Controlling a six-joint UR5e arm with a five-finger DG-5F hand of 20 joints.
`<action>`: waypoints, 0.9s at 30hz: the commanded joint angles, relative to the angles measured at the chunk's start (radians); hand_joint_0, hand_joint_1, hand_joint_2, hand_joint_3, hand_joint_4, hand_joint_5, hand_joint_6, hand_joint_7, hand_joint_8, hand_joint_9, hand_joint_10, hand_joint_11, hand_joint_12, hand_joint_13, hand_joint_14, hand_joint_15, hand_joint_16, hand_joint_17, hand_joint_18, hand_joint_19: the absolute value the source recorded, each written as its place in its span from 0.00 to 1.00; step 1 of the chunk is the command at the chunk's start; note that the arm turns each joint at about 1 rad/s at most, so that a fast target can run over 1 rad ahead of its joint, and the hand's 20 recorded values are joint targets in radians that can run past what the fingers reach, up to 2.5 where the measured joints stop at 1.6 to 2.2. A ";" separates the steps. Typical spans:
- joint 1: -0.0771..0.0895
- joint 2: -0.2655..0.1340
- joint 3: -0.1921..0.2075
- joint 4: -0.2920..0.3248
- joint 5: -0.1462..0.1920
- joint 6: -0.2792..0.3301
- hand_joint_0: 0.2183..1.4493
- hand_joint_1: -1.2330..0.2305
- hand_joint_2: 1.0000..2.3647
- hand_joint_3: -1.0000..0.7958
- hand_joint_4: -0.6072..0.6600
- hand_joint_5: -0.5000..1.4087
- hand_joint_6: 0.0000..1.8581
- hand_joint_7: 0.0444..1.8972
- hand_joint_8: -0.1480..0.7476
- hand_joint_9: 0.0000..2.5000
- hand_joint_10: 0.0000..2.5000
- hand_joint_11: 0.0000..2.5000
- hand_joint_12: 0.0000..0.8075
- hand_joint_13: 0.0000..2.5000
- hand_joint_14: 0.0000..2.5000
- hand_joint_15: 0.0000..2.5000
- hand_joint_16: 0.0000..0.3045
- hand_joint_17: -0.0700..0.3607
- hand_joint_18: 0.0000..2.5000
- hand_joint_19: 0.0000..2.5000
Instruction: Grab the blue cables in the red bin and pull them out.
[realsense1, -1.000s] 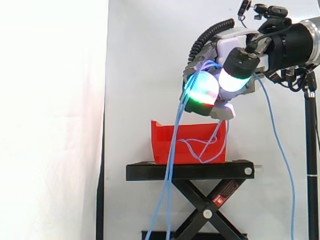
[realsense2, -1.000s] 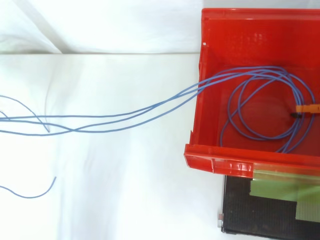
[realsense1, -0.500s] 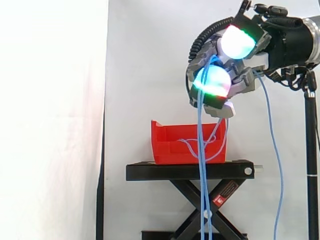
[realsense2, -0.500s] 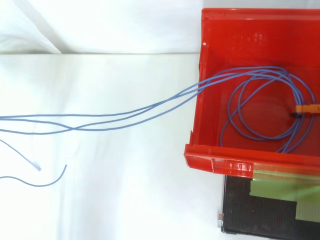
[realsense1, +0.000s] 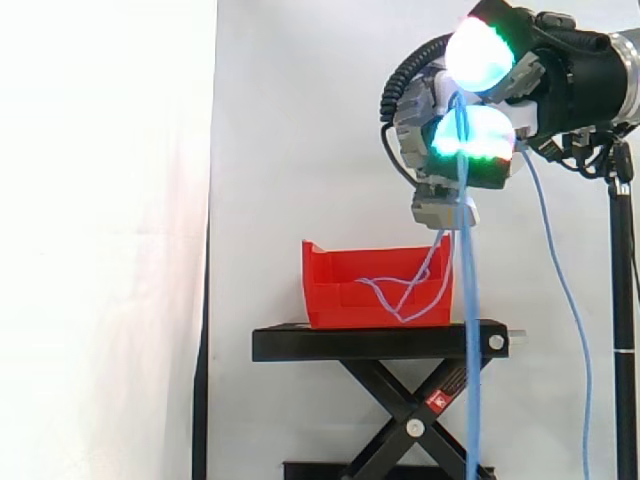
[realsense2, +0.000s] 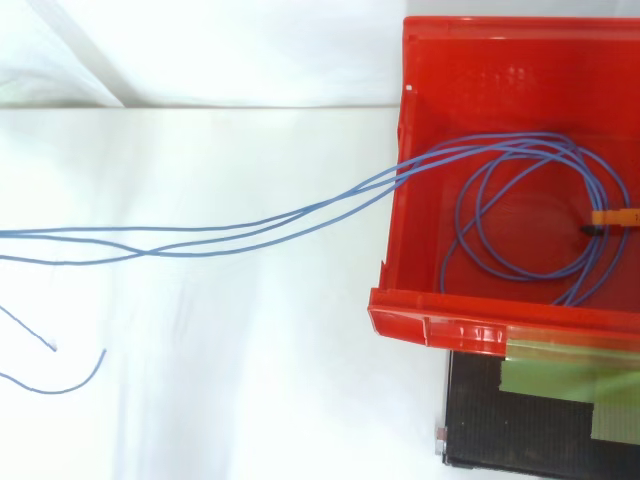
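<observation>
My hand (realsense1: 430, 130) hangs high on the right in the side view, above and a little right of the red bin (realsense1: 370, 290). My fingers are curled and clamped on the blue cables (realsense1: 468, 300), which pass between two fingertips (realsense1: 480, 55) glowing white-cyan with green edges. From that grip a bundle drops straight down past the right end of the bin and the black stand (realsense1: 380, 344) to the bottom of the view. A shorter stretch slants down and left from my hand into the bin, where a few loops show against its near wall. One more strand leaves the right side of my hand and curves down beside a black pole (realsense1: 622, 300).

From above, part of the cables lies coiled on the bin floor, with a small orange clip (realsense2: 612, 216) on the coil's right side. Three strands cross the bin's left wall and run left over the white cloth to the view's edge. Two loose ends lie at the lower left. Greenish tape (realsense2: 560, 380) sits on the stand just below the bin's rim.
</observation>
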 joint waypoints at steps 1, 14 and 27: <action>0.001 0.000 0.000 0.000 0.000 0.000 0.27 0.27 0.00 0.00 0.67 0.82 0.20 0.34 0.55 0.44 0.64 0.53 0.51 0.47 0.65 0.43 0.19 0.46 0.40 0.43; 0.001 0.000 0.000 -0.002 0.000 -0.001 0.42 0.21 0.00 0.00 0.63 0.81 0.29 0.32 0.47 0.44 0.57 0.61 0.41 0.47 0.57 0.51 0.14 0.38 0.36 0.45; -0.001 0.000 0.000 0.000 0.000 0.000 0.49 0.21 0.00 0.00 0.63 0.78 0.23 0.36 0.45 0.42 0.57 0.62 0.39 0.46 0.55 0.53 0.12 0.36 0.34 0.46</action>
